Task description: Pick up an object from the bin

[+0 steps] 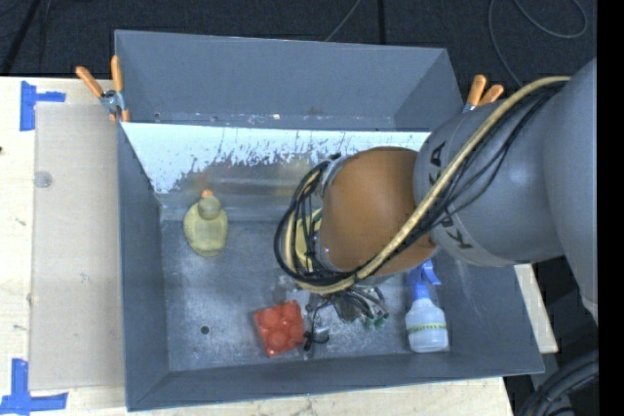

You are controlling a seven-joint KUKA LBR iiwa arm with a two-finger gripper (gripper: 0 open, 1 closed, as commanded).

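Note:
My gripper (314, 334) is low in the bin near the front wall, its body mostly hidden under the orange cover and cables. Right beside its tip on the left lies a red lumpy thing (279, 327), shaped like a bunch of berries; the tip seems to touch its right edge. A white spray bottle with a blue nozzle (426, 315) lies to the right of the gripper, near the front right corner.
A pale yellow squat bottle (206, 225) stands at the left of the bin floor, well away from the gripper. The arm with its orange cover and cable loops hangs over the bin's middle and right.

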